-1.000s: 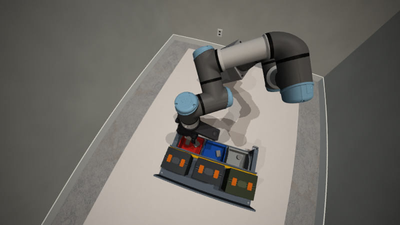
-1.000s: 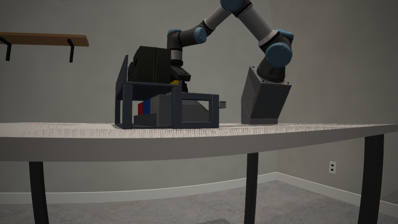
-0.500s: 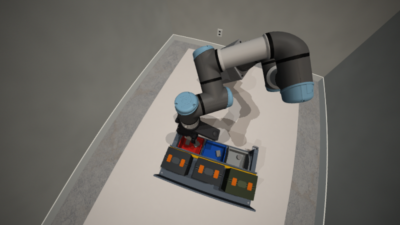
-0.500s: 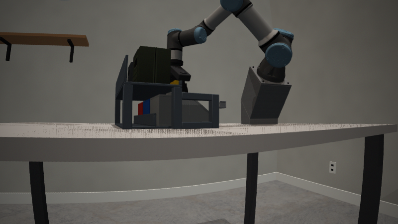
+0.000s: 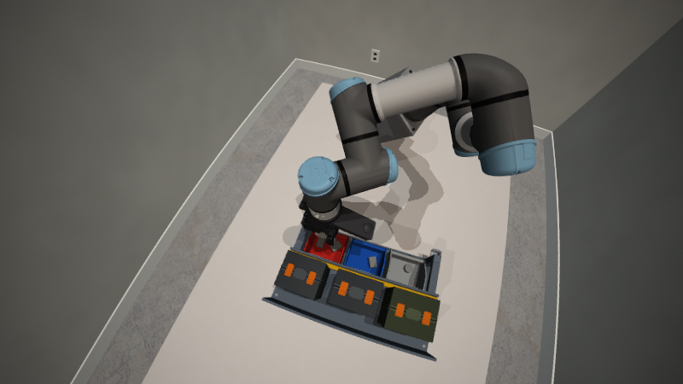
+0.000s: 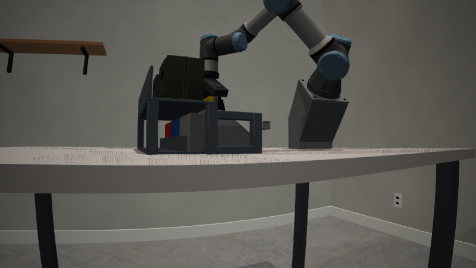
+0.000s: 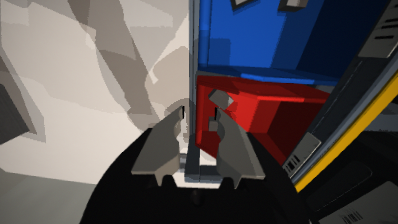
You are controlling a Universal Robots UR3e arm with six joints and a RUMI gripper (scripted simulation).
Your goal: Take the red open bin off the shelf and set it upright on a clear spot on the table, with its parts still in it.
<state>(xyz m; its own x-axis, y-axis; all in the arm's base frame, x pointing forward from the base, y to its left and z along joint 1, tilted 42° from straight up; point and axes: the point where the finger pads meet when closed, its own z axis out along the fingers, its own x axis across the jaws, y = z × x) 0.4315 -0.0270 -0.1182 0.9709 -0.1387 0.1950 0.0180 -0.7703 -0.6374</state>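
The red open bin (image 5: pixel 323 248) sits in the left slot of the low shelf rack (image 5: pixel 355 296), under the upper tier; its end shows as a red patch in the side view (image 6: pixel 167 130). In the wrist view the red bin (image 7: pixel 245 120) holds a small grey part (image 7: pixel 221 98). My gripper (image 5: pixel 329 237) reaches down at the bin's near wall. In the wrist view its two fingers stand apart, one on each side of that wall and the rack's rail, with gaps showing. It grips nothing.
A blue bin (image 5: pixel 364 258) and a grey bin (image 5: pixel 403 265) sit beside the red one. Three dark cases with orange latches (image 5: pixel 355 292) stand on the upper tier. The arm's base (image 6: pixel 316 116) is behind the rack. A wall shelf (image 6: pixel 49 46) hangs far off.
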